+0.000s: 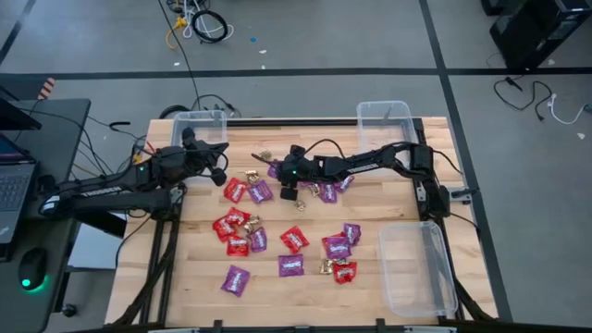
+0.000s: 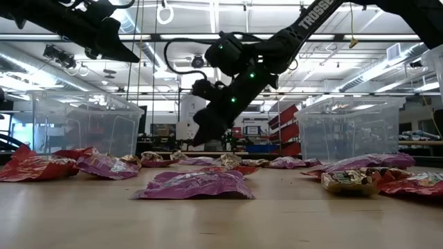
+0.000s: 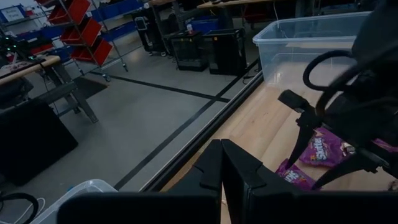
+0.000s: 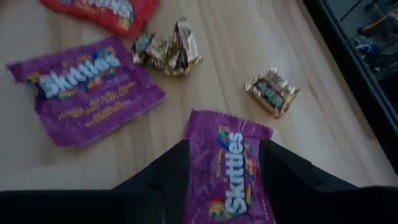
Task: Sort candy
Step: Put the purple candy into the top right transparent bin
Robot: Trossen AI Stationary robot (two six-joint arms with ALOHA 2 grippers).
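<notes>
We are straddling purple packet point(image 4: 231, 168) with right gripper point(image 4: 227, 180), jaws apart, packet's long axis running between them; left gripper point(image 3: 230, 180), jaws together, hovering farther off.

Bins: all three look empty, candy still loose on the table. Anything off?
Nothing stands out. The three bins sit upright at the table edges, candy lies scattered flat, none torn. Right gripper straddles a purple packet.

Grey concrete floor point(image 1: 351, 37) crossed by dark tape lines, black desk point(image 1: 55, 116) at nine o'clock, red metal shelving point(image 3: 84, 31), ceiling strip lights point(image 2: 208, 38)
</notes>
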